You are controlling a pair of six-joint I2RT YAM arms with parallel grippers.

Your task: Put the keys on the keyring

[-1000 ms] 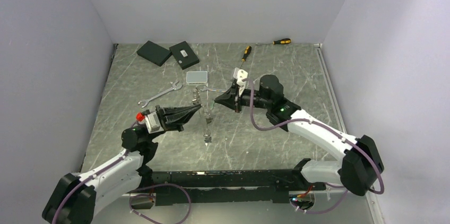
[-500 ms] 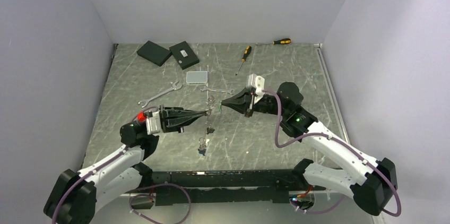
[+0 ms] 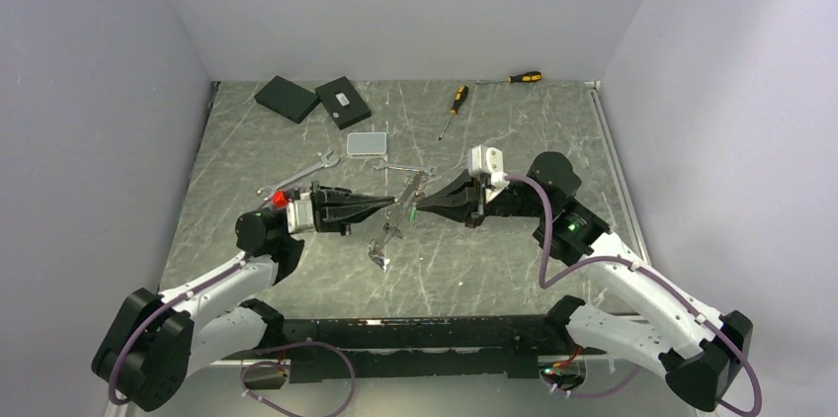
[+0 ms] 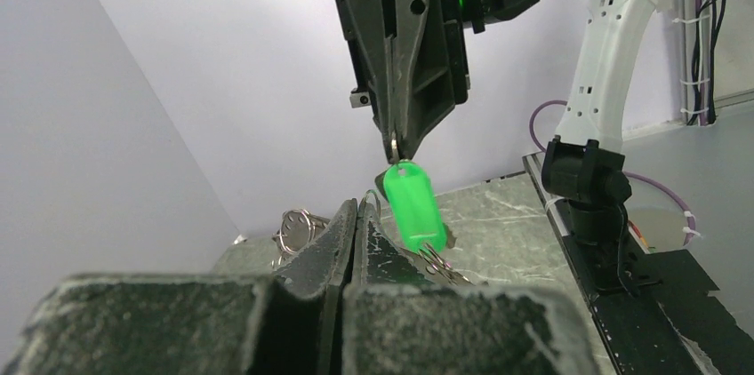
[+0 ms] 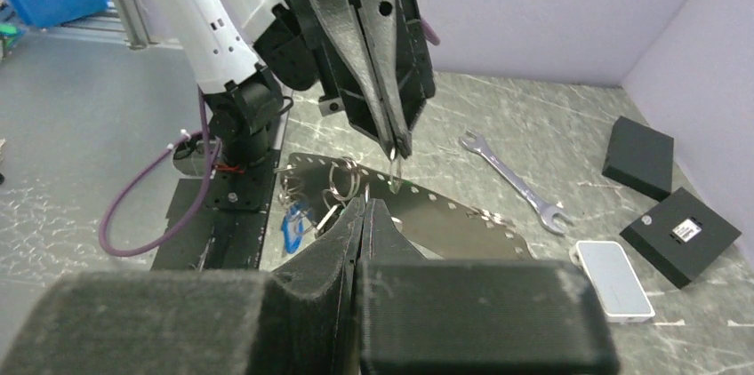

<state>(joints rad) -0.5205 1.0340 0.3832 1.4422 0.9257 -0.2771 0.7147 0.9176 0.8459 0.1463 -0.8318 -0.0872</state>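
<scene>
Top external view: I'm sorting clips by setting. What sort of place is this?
Probably a robot lab test cell: plain walls box in a marbled table, left arm and right arm mounted at its edge, plus a wrench.

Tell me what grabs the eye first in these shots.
Mid-table, the left tool and right tool meet tip to tip, both pinched shut on a dangling bunch of keys. A bright green tag hangs just under the right tool's tip in the left wrist view.

Dangling keys (image 3: 379, 251) centre, wrench (image 3: 308, 171) behind-left; open table (image 3: 464, 269) near-right.
</scene>
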